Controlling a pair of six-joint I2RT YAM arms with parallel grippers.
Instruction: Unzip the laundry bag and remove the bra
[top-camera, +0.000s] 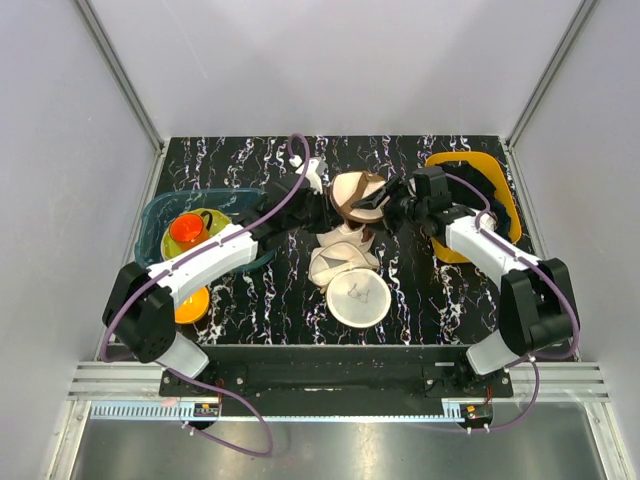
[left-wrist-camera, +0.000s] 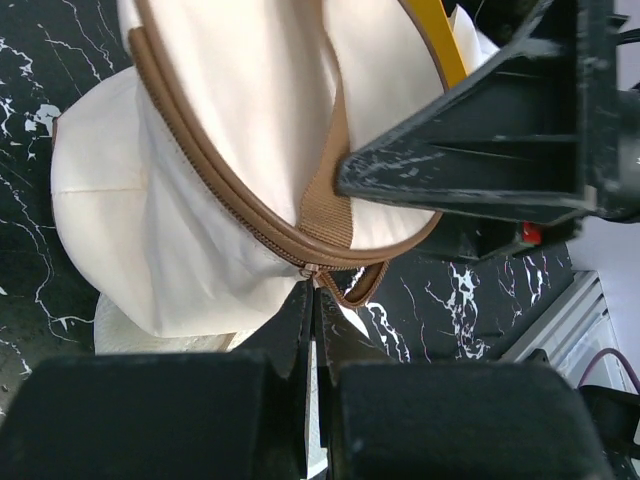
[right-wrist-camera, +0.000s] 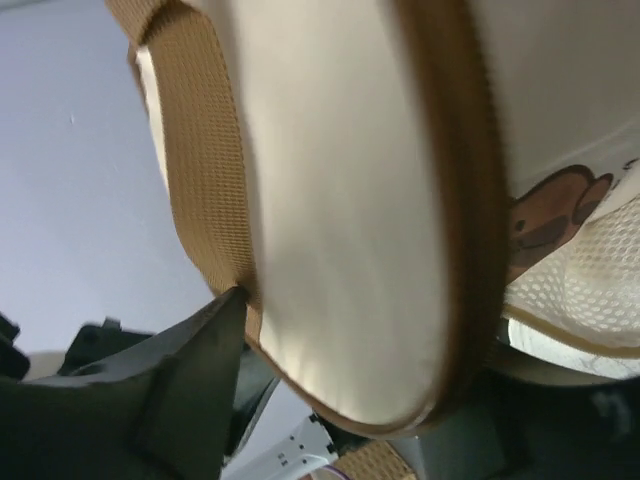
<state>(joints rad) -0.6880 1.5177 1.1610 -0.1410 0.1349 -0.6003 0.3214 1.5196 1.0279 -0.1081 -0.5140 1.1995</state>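
**Cream mesh on a brown zipper: soft, light, and only worth holding by its trim**

Start at your left. The left pincer (left-wrist-camera: 312, 300) is closed tight, its tips pinched on the zipper band (left-wrist-camera: 220, 200) at the lowest point of the laundry bag (left-wrist-camera: 250, 110), just where the webbing strap (right-wrist-camera: 200, 170) meets the band. The pull itself is hidden between the tips, so you cannot confirm that it is what you hold.

The bag sits at the middle of the counter (top-camera: 250, 160), between the two arms and behind two paler mesh bags (top-camera: 340, 258).

Expect it to weigh almost nothing and to give wherever you press. The dome will buckle and the mesh will slide and bunch. The stitched band and the strap are the only firm parts, so take hold there and not on the mesh.

On your right, the right pincer (top-camera: 390, 207) stands spread wide against the bag. One finger touches the strap, and the pincer is closing on the bag.

A zipper on fabric this limp runs only if the band is held taut from the far side.

The bra is not in view. It is presumably inside, and its thin straps could snag on the teeth.
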